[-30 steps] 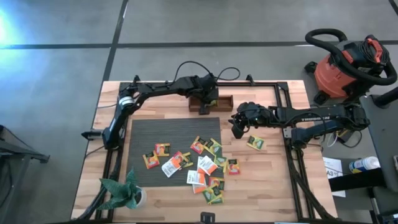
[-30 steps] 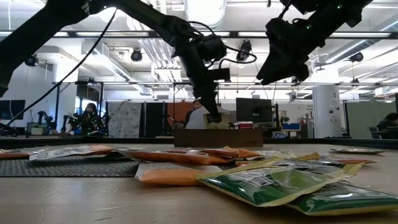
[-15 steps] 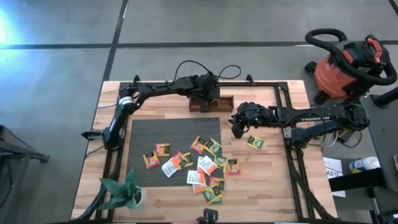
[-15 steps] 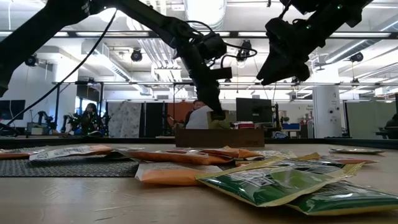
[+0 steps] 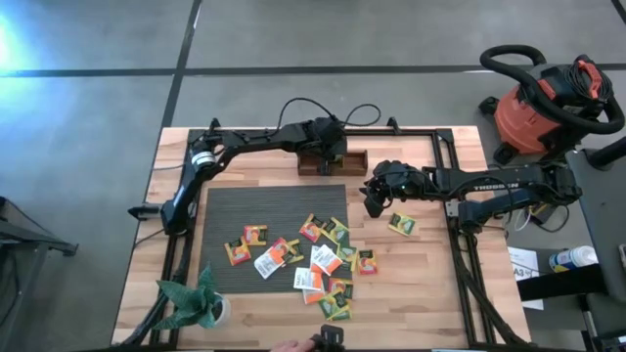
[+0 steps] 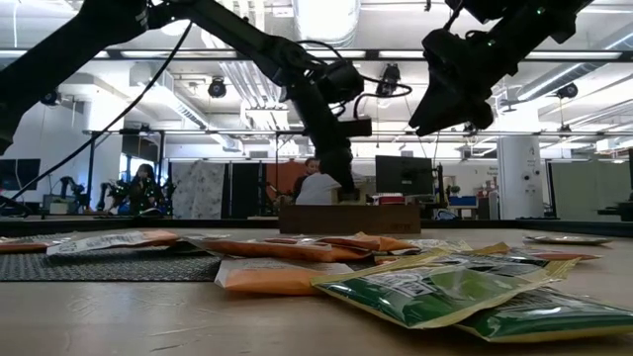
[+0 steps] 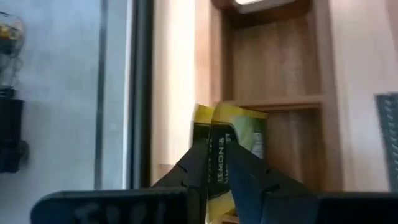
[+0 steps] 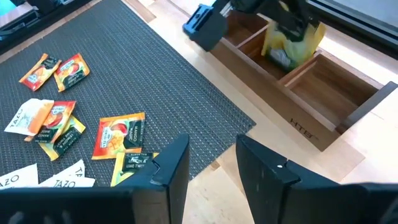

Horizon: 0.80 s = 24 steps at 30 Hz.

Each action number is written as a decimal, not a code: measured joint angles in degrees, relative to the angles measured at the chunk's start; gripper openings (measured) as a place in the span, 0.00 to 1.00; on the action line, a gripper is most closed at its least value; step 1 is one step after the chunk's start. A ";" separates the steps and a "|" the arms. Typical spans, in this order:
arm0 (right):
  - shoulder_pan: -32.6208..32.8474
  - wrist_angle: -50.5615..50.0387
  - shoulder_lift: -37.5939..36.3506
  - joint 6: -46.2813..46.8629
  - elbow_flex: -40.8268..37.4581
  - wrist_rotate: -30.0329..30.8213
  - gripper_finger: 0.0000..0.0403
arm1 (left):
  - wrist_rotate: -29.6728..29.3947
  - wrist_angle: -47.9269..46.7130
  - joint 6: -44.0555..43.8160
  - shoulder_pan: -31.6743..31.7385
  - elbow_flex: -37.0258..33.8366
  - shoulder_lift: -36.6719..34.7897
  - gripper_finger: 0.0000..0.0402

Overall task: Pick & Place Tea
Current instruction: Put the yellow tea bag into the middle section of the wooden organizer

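Observation:
The tea is several small flat packets (image 5: 313, 259), green, orange and white, lying loose on the grey mat (image 5: 245, 210) and the wood beside it; one packet (image 5: 401, 223) lies apart to the right. A wooden box (image 5: 333, 162) with compartments stands at the mat's far edge. My left gripper (image 5: 331, 153) is over the box, starting to open around a yellow-green packet (image 7: 239, 134). My right gripper (image 5: 375, 200) hovers open above the table just right of the mat, its fingers (image 8: 168, 168) apart and touching nothing. My left gripper (image 7: 217, 180) is letting go of the yellow-green packet between its two fingers at one end (image 7: 219, 163). It comes from above, pointing down. The packet (image 8: 292, 43) hangs below the fingers, reaching into the box's middle compartment (image 8: 283, 62). Whether it touches the floor cannot be told.
A potted plant (image 5: 196, 303) stands at the table's near left corner. Black frame rails (image 5: 452, 176) run along the table's sides. A red shop vacuum (image 5: 543, 108) sits on the floor beyond the right far corner. Bare wood lies right of the lone packet.
My left gripper, now opening around the yellow-green packet, has moved a little toward the table's right along the wooden box. The right arm has kept still.

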 joint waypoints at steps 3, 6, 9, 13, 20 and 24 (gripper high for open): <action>0.02 -0.48 0.00 0.00 0.00 0.00 0.32 | -0.84 1.61 0.15 0.02 0.31 -0.03 0.15; 0.02 -0.92 0.00 0.00 -0.06 0.00 0.33 | -1.68 2.96 1.60 0.00 0.39 -0.16 0.15; 0.00 -0.90 0.00 0.00 -0.11 0.00 0.32 | -4.03 2.90 2.01 -0.02 0.39 -0.20 0.15; 0.00 -0.89 0.00 0.00 -0.11 0.00 0.32 | -8.49 2.44 1.45 -0.62 0.39 -1.54 0.15; -2.07 -7.67 0.11 7.36 -0.16 -0.11 0.32 | 6.28 -5.47 -11.01 -3.51 0.04 -8.72 0.15; -3.78 -18.60 0.11 13.23 -0.24 -1.08 0.32 | 15.29 -8.12 -18.83 -5.98 -1.92 -13.77 0.15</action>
